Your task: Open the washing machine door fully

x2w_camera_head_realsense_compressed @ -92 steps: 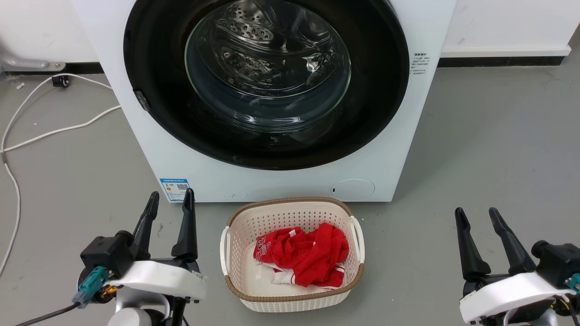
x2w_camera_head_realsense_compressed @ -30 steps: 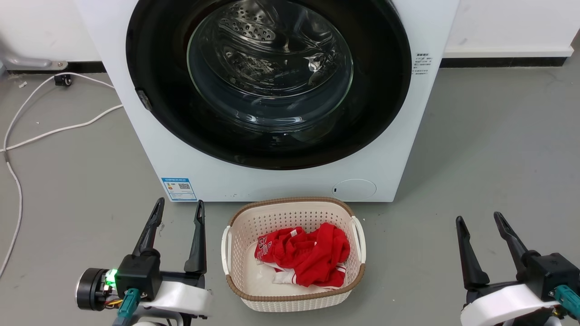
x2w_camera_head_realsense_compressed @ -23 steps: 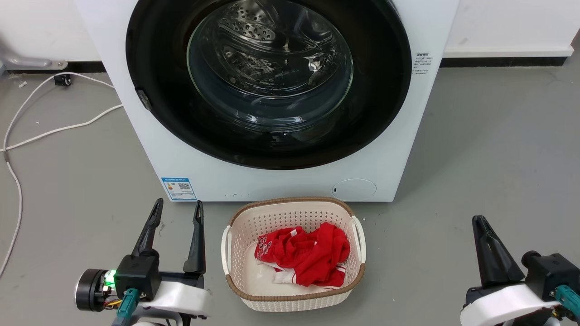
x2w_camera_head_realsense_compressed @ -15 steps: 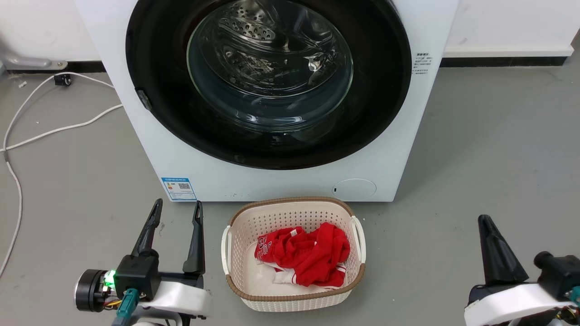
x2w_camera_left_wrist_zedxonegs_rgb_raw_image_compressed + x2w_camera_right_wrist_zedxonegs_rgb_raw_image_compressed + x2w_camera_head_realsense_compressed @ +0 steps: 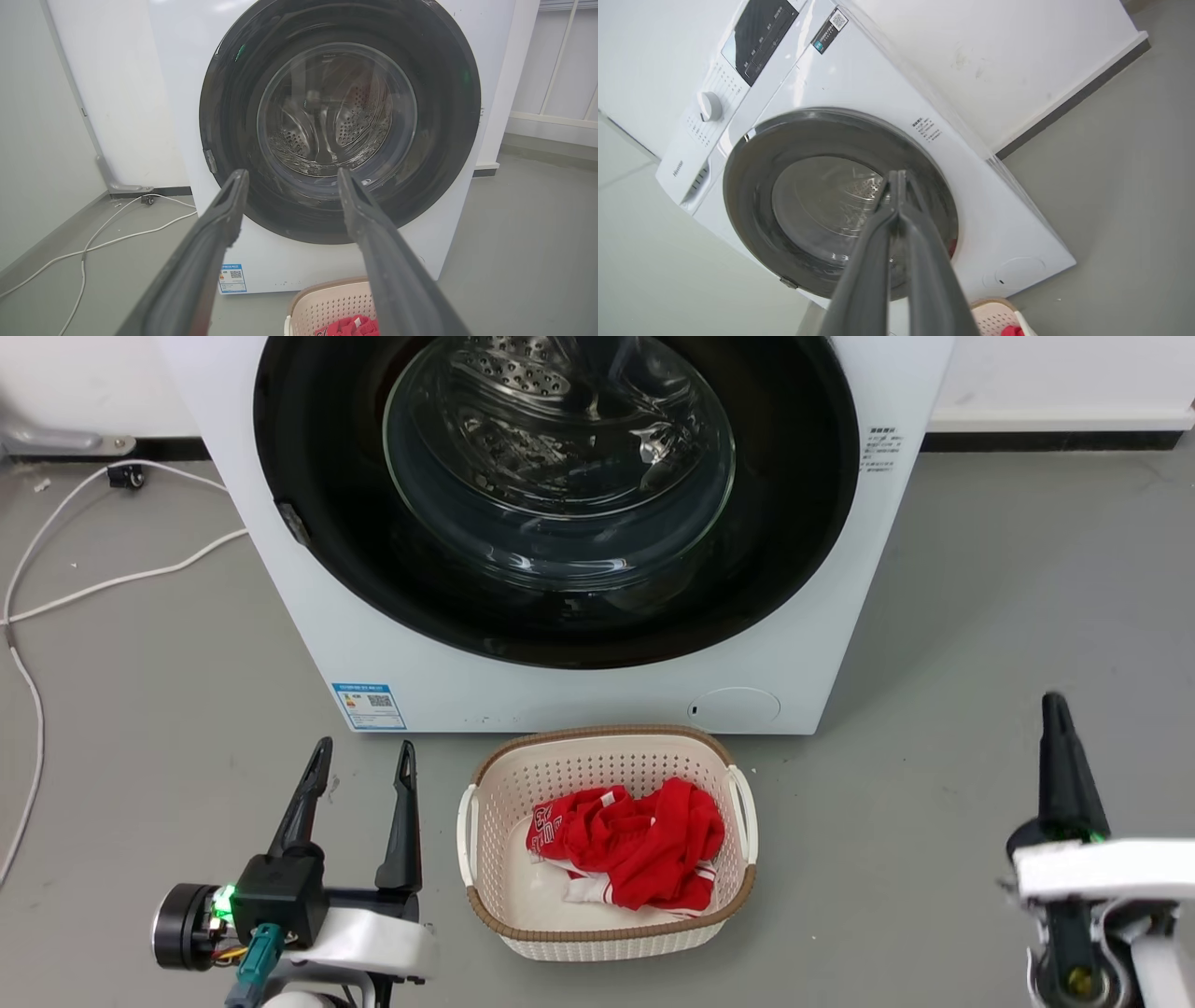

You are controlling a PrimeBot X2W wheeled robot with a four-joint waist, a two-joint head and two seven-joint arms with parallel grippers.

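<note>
The white washing machine (image 5: 579, 695) stands ahead of me on the floor. Its round glossy black washing machine door (image 5: 317, 467) sits flat against the front, with the steel drum visible through the glass bowl. My left gripper (image 5: 363, 758) is open at the lower left, well short of the machine. My right gripper (image 5: 1054, 702) is shut at the lower right, empty and rolled on its side. The left wrist view faces the door (image 5: 224, 116) between the open fingers (image 5: 205, 242). The right wrist view shows the door (image 5: 752, 177) tilted behind the shut gripper (image 5: 898, 174).
A cream perforated basket (image 5: 485, 887) holding red clothes (image 5: 635, 840) sits on the floor right in front of the machine, between my arms. White cables (image 5: 103, 583) trail over the grey floor at the left. The wall runs behind the machine.
My right gripper has shut, rolled onto its side and moved forward. The left gripper has hardly moved. The head camera has tilted a little, shifting the whole scene up.
</note>
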